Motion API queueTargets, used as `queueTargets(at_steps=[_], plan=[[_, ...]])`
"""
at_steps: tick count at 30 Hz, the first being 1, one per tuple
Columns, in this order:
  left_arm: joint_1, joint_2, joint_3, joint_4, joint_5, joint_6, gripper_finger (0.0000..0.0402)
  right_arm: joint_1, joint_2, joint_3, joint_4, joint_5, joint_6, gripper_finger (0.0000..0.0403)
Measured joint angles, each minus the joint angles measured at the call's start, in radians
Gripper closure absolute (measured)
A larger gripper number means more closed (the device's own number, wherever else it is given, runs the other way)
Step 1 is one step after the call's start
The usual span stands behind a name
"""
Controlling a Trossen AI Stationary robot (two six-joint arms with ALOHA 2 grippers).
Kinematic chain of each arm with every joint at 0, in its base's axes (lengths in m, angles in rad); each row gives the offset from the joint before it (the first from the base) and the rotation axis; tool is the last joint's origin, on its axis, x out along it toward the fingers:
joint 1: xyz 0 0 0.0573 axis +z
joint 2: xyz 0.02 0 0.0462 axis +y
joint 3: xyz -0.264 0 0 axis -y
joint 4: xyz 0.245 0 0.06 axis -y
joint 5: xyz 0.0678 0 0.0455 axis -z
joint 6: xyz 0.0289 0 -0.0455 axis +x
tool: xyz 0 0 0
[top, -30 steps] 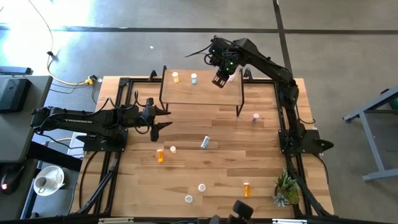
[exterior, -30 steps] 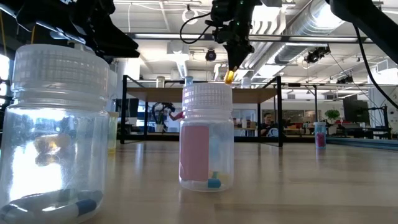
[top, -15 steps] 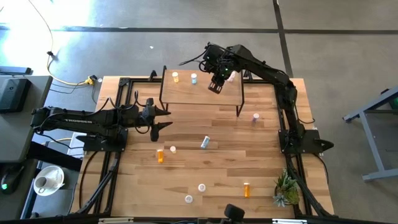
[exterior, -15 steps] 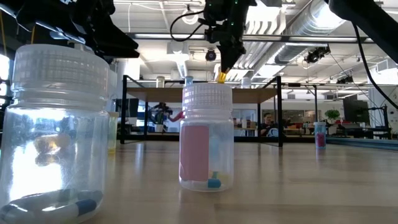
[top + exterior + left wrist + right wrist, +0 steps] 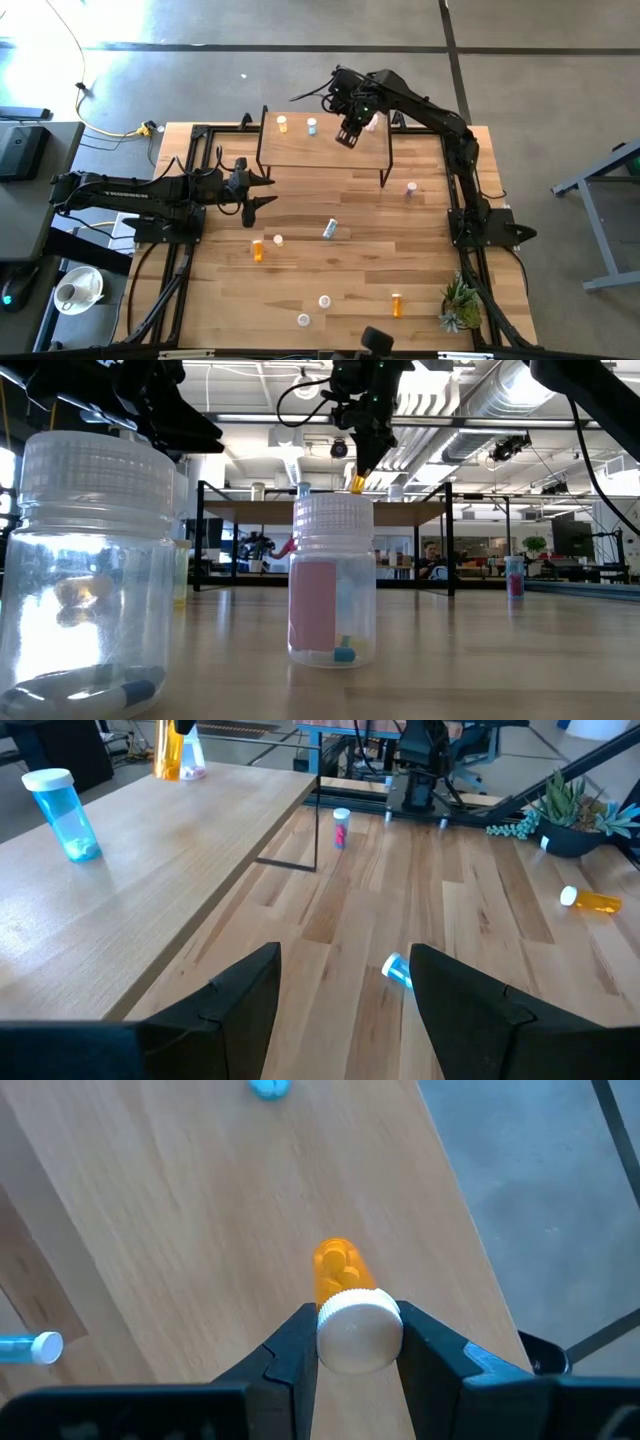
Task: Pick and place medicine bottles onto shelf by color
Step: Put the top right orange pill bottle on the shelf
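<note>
My right gripper (image 5: 347, 135) is over the far part of the light-wood shelf (image 5: 325, 150), shut on an orange bottle (image 5: 335, 1270) with a white cap. It also shows in the low view (image 5: 356, 484). On the shelf stand a pale orange bottle (image 5: 282, 123), a light blue bottle (image 5: 312, 126) and a pink one (image 5: 372, 122). My left gripper (image 5: 255, 190) is open and empty over the table, left of the shelf's near left leg. My right gripper pinches the orange bottle's white cap (image 5: 360, 1335) between its two fingers. The fingers come from above, pointing down. The bottle hangs below them, cap up, its lower end (image 5: 355, 489) close over the shelf board. I cannot tell whether it touches the board.
On the table are a pink bottle (image 5: 410, 188) standing right of the shelf, a blue one (image 5: 329, 229) lying mid-table, an orange one (image 5: 258, 250), and more near the front edge (image 5: 397, 304). A small plant (image 5: 460, 305) stands at the near right.
My right gripper has gone a little toward the table's left over the shelf, carrying the orange bottle, which still hangs below its fingers.
</note>
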Motion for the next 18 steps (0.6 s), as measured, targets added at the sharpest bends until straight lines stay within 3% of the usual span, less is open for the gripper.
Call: queueTargets(at_steps=[18], plan=[[0.000, 0.000, 0.000, -0.001, 0.001, -0.001, 0.0190, 0.020, 0.008, -0.066, 0.026, 0.067, 0.017, 0.0304]])
